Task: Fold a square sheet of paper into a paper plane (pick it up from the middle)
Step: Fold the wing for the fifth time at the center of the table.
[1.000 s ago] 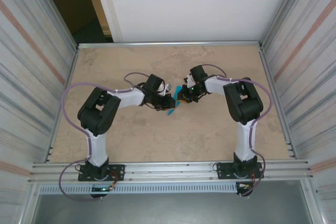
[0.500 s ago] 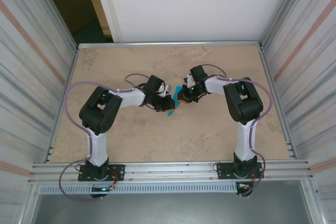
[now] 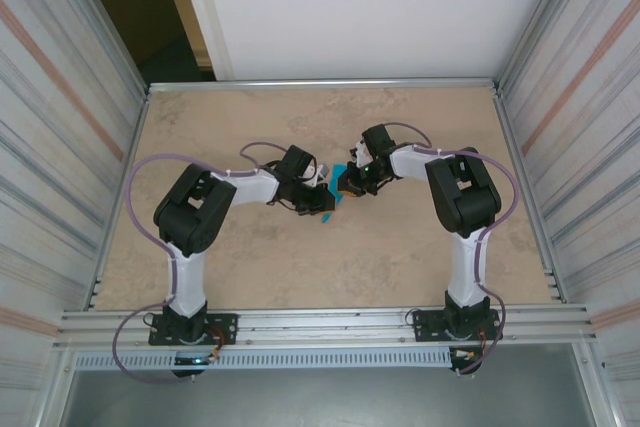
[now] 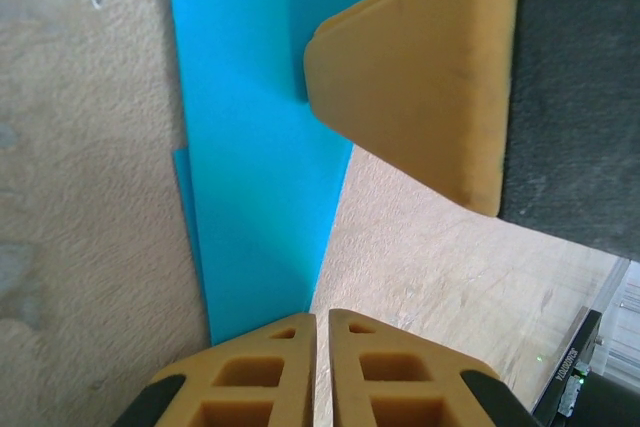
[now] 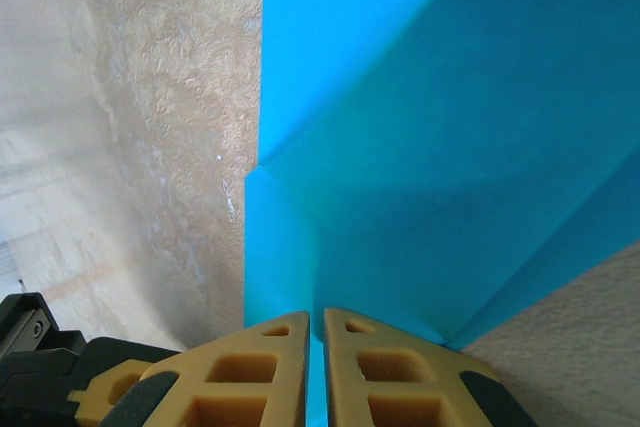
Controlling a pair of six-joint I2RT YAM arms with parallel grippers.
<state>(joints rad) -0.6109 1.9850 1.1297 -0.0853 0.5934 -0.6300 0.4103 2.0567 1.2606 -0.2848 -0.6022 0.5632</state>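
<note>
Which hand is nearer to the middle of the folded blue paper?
Right. The right hand, shut, is over the folded blue paper, with blue on both sides of its tips. The left hand, shut, sits at the paper's narrow end, half over bare table.
</note>
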